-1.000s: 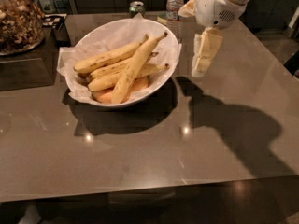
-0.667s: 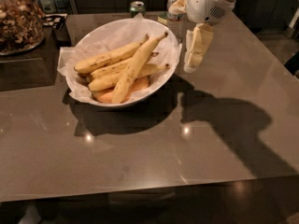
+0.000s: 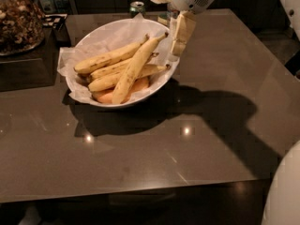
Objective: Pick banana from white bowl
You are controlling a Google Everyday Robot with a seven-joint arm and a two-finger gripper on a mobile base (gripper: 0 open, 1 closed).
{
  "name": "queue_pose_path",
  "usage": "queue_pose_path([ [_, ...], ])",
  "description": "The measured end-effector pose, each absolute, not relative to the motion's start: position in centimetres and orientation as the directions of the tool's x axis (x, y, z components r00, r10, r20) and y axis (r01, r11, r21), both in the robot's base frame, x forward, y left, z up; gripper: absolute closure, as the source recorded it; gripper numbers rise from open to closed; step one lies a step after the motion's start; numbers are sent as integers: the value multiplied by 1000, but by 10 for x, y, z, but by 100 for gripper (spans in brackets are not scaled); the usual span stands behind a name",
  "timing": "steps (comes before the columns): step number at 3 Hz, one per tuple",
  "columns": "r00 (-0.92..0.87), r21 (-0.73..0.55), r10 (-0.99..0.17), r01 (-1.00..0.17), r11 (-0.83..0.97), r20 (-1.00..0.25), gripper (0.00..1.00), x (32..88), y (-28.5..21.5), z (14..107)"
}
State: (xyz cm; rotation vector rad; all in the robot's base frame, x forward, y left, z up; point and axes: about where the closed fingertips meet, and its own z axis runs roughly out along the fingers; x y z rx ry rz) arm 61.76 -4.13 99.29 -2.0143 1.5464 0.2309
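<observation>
The gripper (image 3: 181, 40) hangs at the right rim of the white bowl (image 3: 162, 80); it stands fully open. Just left of it, the banana (image 3: 135, 68) lies across the shorter bananas (image 3: 107, 60) in the bowl.

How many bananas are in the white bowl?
4. The longest banana lies diagonally on top; a back banana lies behind it; two lower bananas cross beneath it. Others may hide underneath. The gripper hangs at the white bowl's right rim.
</observation>
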Motion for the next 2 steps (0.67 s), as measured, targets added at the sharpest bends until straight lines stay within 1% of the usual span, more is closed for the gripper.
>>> queue_pose_path([
  [1,280,-282,-786,-949,-140,-551,0,622,-24,983],
  [2,280,-283,-783,-949,-138,-556,0,623,-22,983],
])
